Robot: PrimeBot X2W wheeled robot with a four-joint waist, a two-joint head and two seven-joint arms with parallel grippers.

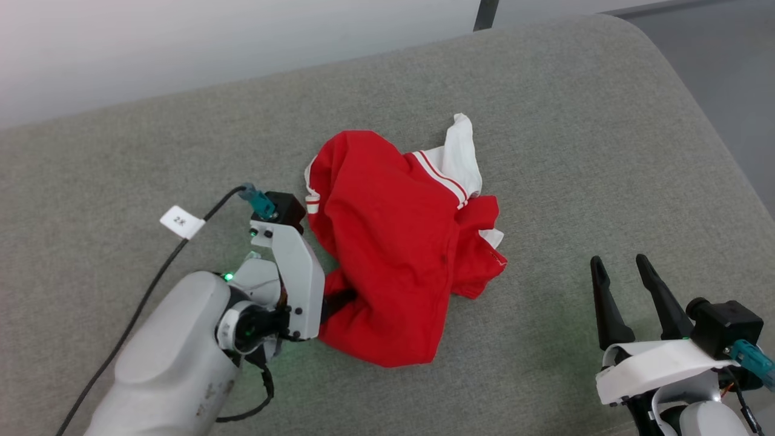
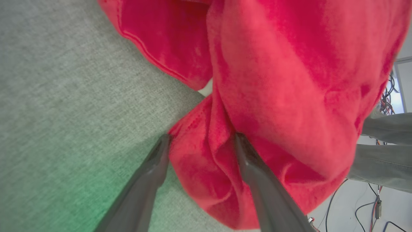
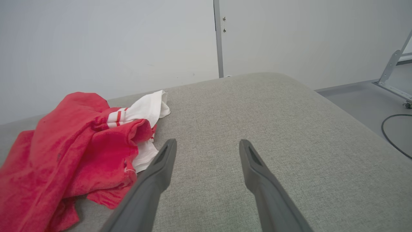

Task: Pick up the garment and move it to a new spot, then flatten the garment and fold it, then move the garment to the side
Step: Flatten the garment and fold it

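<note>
The garment lies crumpled in the middle of the grey upholstered surface, red with a white striped sleeve at its far side. My left gripper reaches into its near left edge, with the fingertips tucked under the cloth. In the left wrist view that gripper stands open, a fold of the red garment bunched between its spread fingers. My right gripper is open at the lower right, clear of the cloth. In the right wrist view the right gripper holds nothing, and the garment lies to its left.
A black cable with a white tag trails over the surface beside my left arm. The surface's rounded edge drops to the floor on the right. A person's grey trouser legs stand beyond the surface. A floor cable loops nearby.
</note>
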